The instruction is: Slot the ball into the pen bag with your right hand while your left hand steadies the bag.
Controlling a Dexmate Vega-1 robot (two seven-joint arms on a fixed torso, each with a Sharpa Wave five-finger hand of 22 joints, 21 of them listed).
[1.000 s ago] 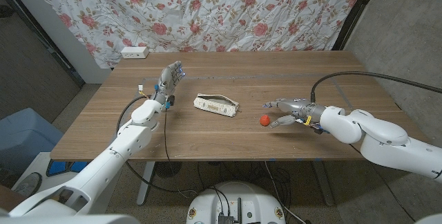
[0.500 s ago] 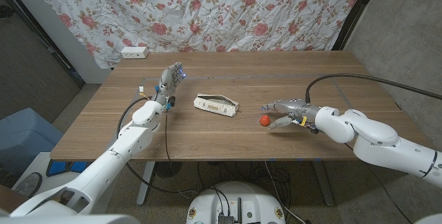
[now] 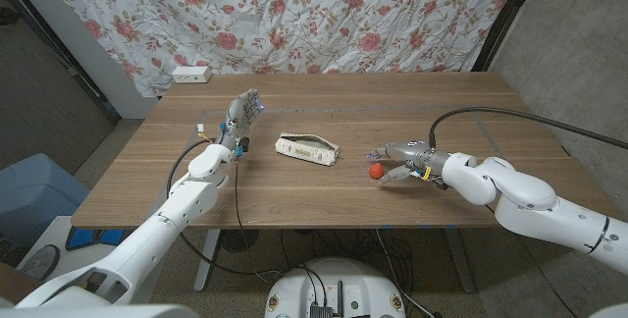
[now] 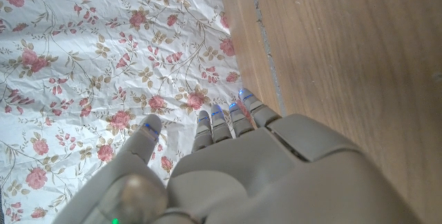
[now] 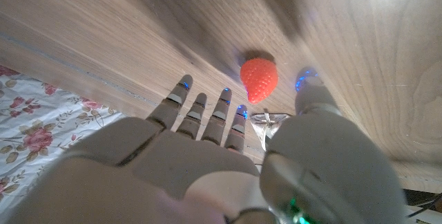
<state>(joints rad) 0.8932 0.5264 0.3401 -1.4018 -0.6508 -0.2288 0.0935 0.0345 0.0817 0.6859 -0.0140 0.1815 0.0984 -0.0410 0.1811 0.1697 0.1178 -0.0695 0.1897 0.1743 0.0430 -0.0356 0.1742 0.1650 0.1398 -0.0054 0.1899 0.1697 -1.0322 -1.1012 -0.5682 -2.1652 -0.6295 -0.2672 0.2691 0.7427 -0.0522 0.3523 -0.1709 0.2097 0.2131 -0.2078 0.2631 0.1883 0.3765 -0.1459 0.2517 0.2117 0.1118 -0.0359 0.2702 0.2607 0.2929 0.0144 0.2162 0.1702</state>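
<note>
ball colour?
Orange-red ball, clearest in the right wrist view, just off the right robot hand's fingertips.

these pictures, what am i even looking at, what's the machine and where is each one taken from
It is a robot with two arms, each ending in a hand, standing at a wooden table. The wide picture comes from a camera on its head, looking down. The other two come from cameras on its wrists, looking along the palm of each hand, so they appear turned around.

On the table lie a pale pen bag and a small red ball. The right hand is open with its fingers reaching around the ball, not yet holding it. The left hand is raised, open and empty, a little way from the bag. A white box sits at the far edge, before a flowered curtain.
</note>
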